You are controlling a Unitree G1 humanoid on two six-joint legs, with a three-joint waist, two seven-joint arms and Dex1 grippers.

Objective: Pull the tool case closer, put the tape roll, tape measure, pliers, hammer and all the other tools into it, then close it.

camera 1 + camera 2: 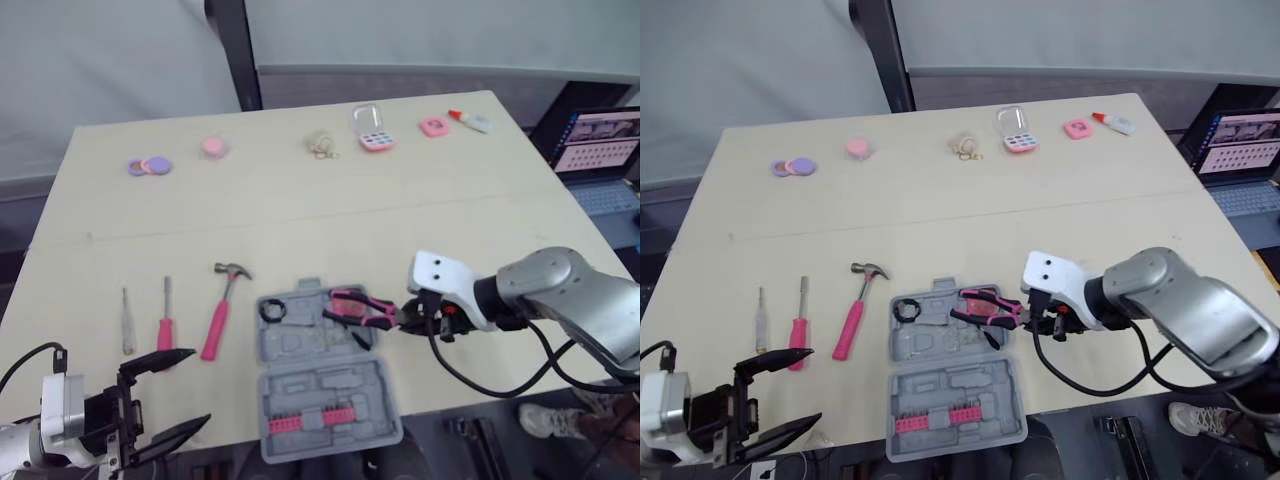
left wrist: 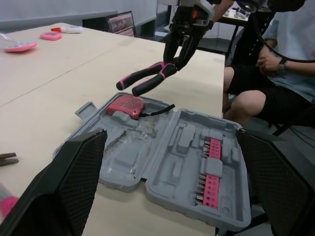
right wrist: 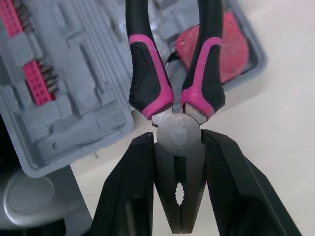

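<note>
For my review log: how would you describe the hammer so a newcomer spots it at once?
On the pale table, find the open grey tool case near the front edge. Of the tools lying to its left, the hammer is the closest to it. It has a pink handle and a silver claw head, where the two screwdrivers beyond are slim and straight.

My right gripper [image 3: 178,140] holds the pliers [image 3: 176,123] over the open tool case [image 3: 74,98].

My two black fingers [image 3: 130,187] clamp the pliers' steel head from both sides, their nose closed, and the pink-and-black handles reach out above the grey case. A red tape measure [image 3: 231,49] sits in a compartment at one corner of the case. Pink strips of bits [image 3: 37,81] line the other half, and the pale table [image 3: 275,123] lies beside it.
</note>
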